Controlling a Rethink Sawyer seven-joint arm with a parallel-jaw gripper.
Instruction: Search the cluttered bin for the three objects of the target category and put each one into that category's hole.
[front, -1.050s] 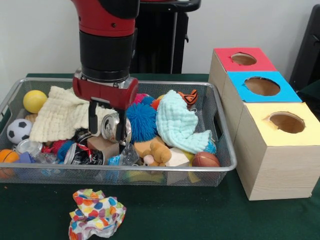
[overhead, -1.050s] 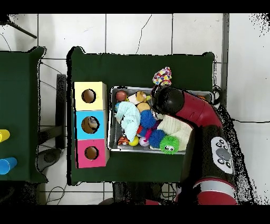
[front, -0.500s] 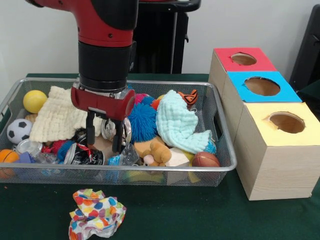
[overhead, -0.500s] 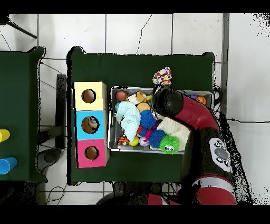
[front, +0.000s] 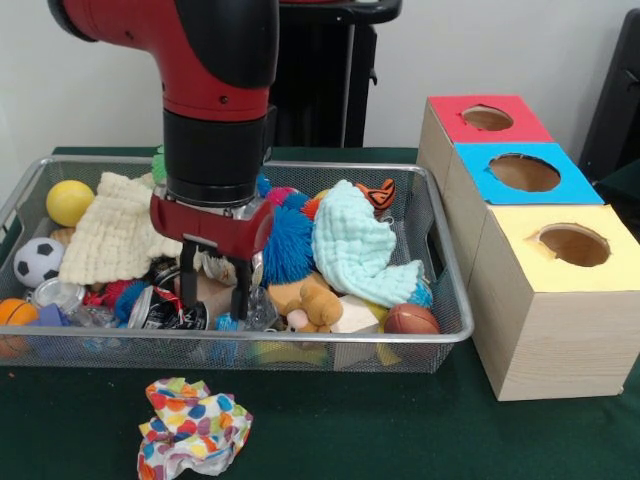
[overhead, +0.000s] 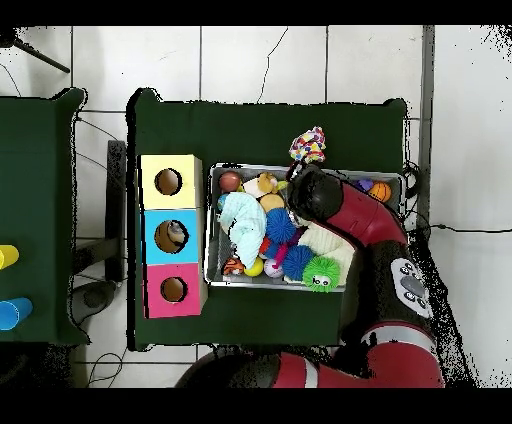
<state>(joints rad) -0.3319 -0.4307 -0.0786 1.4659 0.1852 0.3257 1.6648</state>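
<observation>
The gripper (front: 214, 288) has been lowered, fingers parted around a tan box (front: 218, 262); three boxes (front: 530, 225) are counted at right.

In the front view, the bin (front: 440, 250) is set left of a row of three boxes (front: 525, 215); a crumpled wrapper (front: 193, 424) lies before it, and the gripper (front: 213, 290) is lowered among its contents
</observation>
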